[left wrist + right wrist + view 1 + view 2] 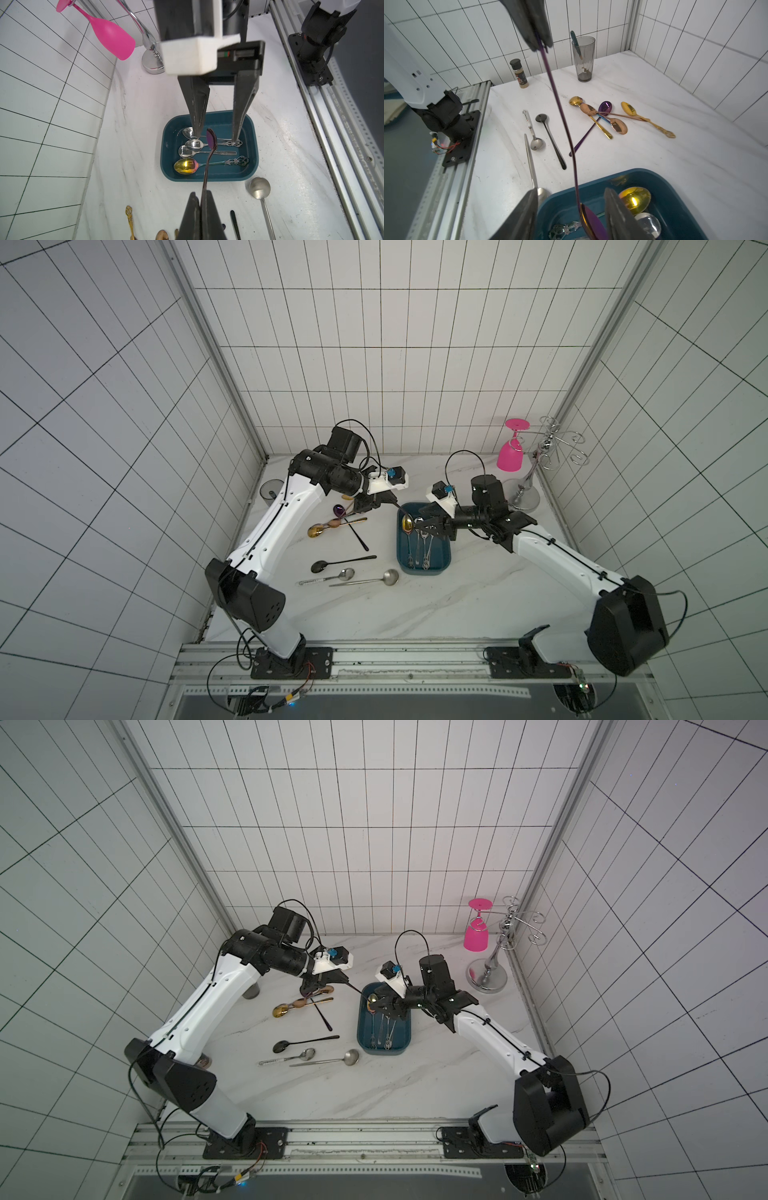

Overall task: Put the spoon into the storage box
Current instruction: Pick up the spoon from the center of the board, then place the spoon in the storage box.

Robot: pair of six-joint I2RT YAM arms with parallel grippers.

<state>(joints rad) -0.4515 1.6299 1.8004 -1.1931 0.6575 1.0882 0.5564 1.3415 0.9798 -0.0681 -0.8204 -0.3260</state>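
The left tool was clamped on the handle of a long purple spoon. It held the spoon in the air, with the bowl hanging over the blue storage box and between the parted fingers of the right tool, which stood open. Four other spoons lay inside the box. Loose spoons lay on the counter.

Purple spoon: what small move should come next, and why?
Probably the right gripper should open wider to clear the bowl of the purple spoon: it hangs between its open jaws above the storage box, while the left gripper clamps the handle outside the rim.
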